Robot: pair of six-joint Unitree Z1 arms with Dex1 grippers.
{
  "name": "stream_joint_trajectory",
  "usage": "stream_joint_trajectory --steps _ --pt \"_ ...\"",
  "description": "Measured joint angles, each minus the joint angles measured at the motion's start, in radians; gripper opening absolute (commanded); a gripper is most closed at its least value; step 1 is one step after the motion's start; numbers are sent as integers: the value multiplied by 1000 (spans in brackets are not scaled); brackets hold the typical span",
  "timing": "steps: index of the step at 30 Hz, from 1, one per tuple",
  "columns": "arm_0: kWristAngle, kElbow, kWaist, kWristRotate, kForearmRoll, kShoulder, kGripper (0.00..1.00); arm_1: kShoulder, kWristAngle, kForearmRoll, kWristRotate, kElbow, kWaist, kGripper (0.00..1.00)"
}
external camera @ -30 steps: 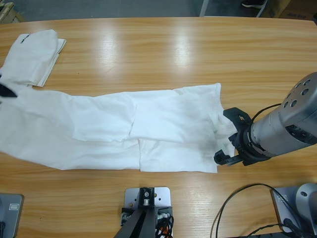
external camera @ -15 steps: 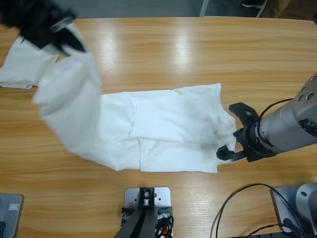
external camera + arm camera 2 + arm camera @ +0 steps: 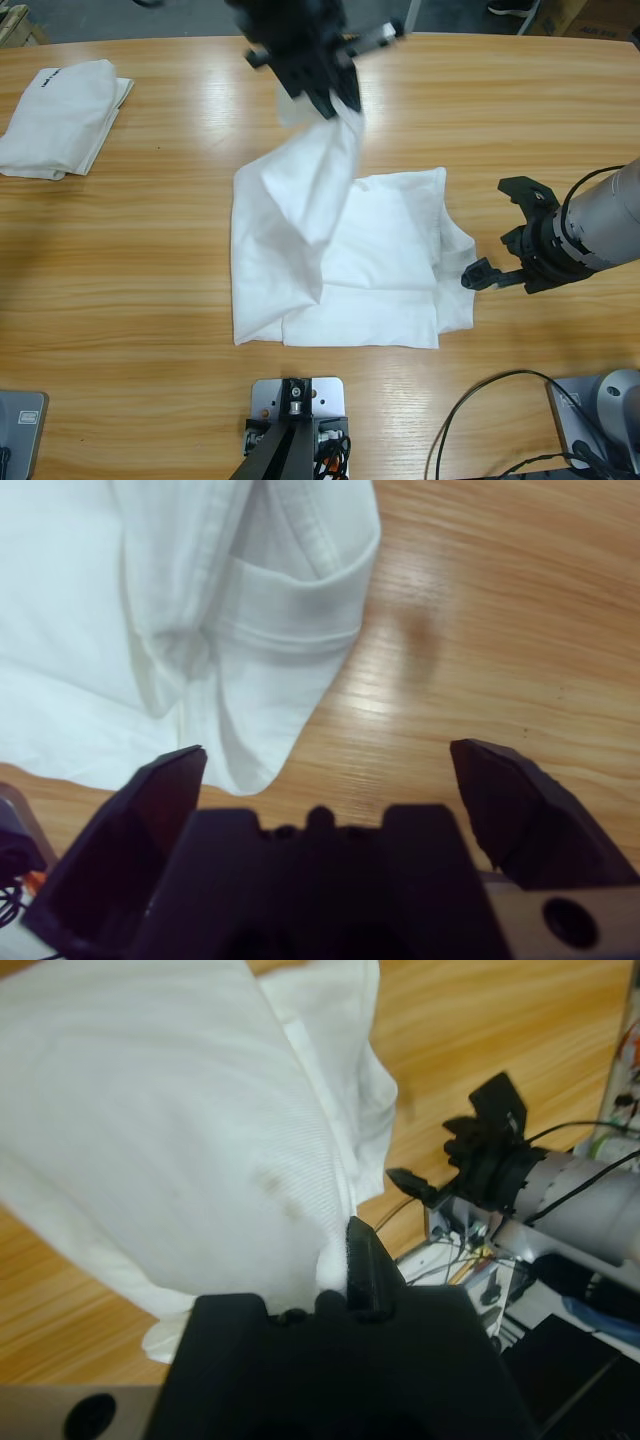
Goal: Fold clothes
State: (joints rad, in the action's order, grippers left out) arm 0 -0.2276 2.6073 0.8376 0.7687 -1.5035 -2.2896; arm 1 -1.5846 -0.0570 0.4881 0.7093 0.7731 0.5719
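My left claw (image 3: 322,75) is clamped on a bunched edge of the T-shirt (image 3: 380,255), and in the left wrist view the cloth (image 3: 180,1130) fans out from the jaws and hangs down toward the wood. I hold that end high above the far side of the tabletop (image 3: 150,250) so the lifted half drapes as a slanting sheet over the half lying flat; from here I judge the fold is partway made, the raised end yet to be laid down on the flat part. The left arm comes in from the top of the high view near the middle, close under the camera, claw pointing down toward the shirt. My right claw (image 3: 512,236) is spread wide and holds nothing; it sits low just beside the shirt's right edge, off the cloth, and its wrist view shows a hemmed sleeve (image 3: 290,610) ahead of the open jaws on bare wood. That arm reaches in from the right edge, lying nearly level. A second, folded shirt (image 3: 60,120) rests at the far left corner, well apart.
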Motion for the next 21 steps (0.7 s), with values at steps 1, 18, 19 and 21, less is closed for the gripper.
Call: stream_joint_trajectory --steps 1,18,19,21 --pt "-4 2 17 3 -1 -16 0 0 0 0 0 0 0 1000" --pt "-56 4 84 41 -2 -200 0 -3 0 0 0 0 -1 1000" --pt "-58 4 84 43 -2 -213 0 -6 0 0 0 0 -1 1000" --pt "-74 4 84 49 -2 -234 0 -8 0 0 0 -1 -1 1000"
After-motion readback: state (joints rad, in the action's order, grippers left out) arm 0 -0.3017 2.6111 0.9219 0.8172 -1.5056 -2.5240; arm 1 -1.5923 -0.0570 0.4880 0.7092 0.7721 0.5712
